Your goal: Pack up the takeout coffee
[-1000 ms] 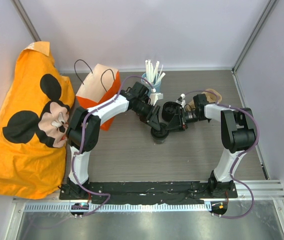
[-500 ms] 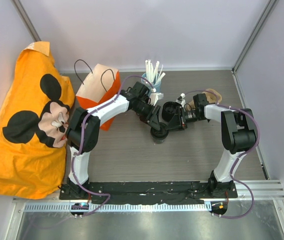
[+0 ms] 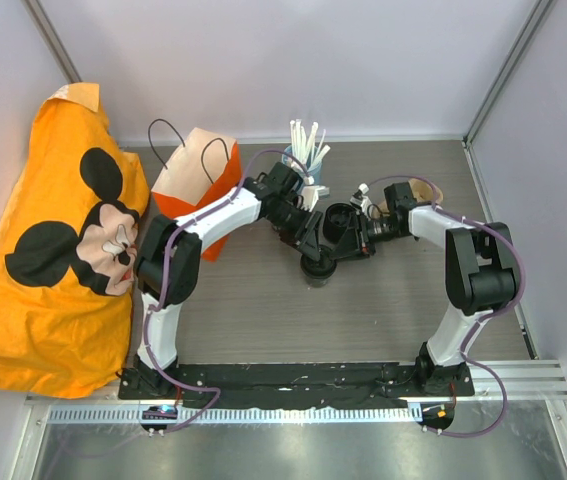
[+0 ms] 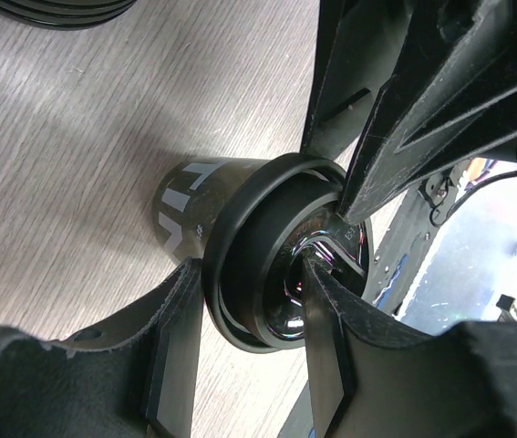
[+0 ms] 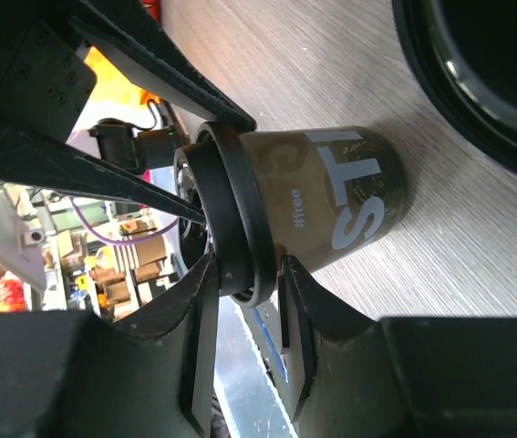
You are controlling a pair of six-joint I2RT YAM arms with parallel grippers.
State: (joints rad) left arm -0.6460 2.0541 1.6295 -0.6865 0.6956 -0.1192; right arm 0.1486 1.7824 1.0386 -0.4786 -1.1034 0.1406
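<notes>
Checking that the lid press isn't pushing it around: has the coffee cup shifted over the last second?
No. The coffee cup sits just as far from the straw holder behind it as before.

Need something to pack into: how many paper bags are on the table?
1: the paper bag, orange and white, stands at the back left of the table, near the straws. The orange cloth could hide another.
</notes>
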